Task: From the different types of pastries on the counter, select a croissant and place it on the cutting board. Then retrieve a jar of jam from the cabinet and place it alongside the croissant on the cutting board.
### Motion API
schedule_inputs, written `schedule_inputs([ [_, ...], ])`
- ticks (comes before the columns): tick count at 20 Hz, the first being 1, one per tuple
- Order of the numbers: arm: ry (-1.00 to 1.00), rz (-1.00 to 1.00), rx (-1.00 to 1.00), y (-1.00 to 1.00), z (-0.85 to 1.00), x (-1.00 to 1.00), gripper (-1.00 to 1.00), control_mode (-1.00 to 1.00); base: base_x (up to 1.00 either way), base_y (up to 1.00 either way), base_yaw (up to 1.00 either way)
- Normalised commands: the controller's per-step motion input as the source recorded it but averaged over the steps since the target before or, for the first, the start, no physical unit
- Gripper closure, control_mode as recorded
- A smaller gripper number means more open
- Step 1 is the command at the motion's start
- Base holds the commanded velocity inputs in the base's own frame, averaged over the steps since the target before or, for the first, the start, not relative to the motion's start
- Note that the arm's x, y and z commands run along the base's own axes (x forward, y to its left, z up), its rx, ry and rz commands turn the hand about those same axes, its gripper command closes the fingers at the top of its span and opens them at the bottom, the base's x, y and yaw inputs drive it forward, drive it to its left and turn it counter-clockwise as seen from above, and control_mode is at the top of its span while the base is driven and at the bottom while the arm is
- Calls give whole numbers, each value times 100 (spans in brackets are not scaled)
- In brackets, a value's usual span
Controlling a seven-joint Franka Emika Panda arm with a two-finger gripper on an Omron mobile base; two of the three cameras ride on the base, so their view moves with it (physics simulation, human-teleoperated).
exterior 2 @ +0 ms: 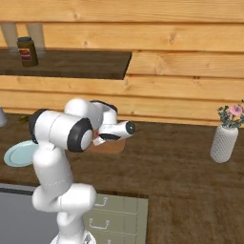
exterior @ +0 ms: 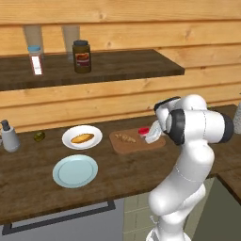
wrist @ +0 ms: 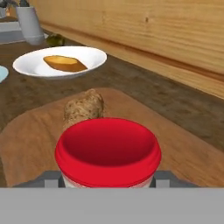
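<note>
The jam jar (wrist: 108, 151), round with a smooth red lid, is held between the jaws of the gripper (wrist: 107, 178), which are closed on its sides. It is seen over the right end of the cutting board (exterior: 123, 146), a flat brown wooden slab with rounded corners; whether it rests on the board cannot be told. The croissant (wrist: 84, 108), rough and light brown, lies on the board just to the left of the jar.

To the left of the board a white round plate (exterior: 69, 135) holds an oblong golden pastry (exterior: 82, 138). Nearer, a pale blue plate (exterior: 75, 171) lies on the dark wooden counter (exterior: 28, 183).

Further left, a small olive-green item (exterior: 39, 136) and a grey bottle with a dark top (exterior: 9, 136) are seen.

On the dark shelf (exterior: 122, 66) above, a dark jar with a label (exterior: 82, 57) and a clear shaker with a blue cap (exterior: 36, 60) stand upright, near each other.

Well to the right, a textured white vase with pink flowers (exterior 2: 225, 138) stands on the counter.
</note>
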Motion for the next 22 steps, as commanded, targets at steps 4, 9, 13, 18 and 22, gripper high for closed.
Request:
schedule_inputs([
  [4, 0, 13, 7, -5, -4, 27, 100, -100, 0, 0, 0],
  [9, 0, 13, 7, -1, -11, 38, 100, -100, 0, 0, 0],
  [13, 0, 14, 11, 0, -28, 31, 100, -100, 0, 0, 0],
  [18, 0, 13, 10, -2, -20, 20, 100, -100, 0, 0, 0],
  [22, 0, 10, 5, -1, -7, 14, 100, -100, 0, 0, 0],
])
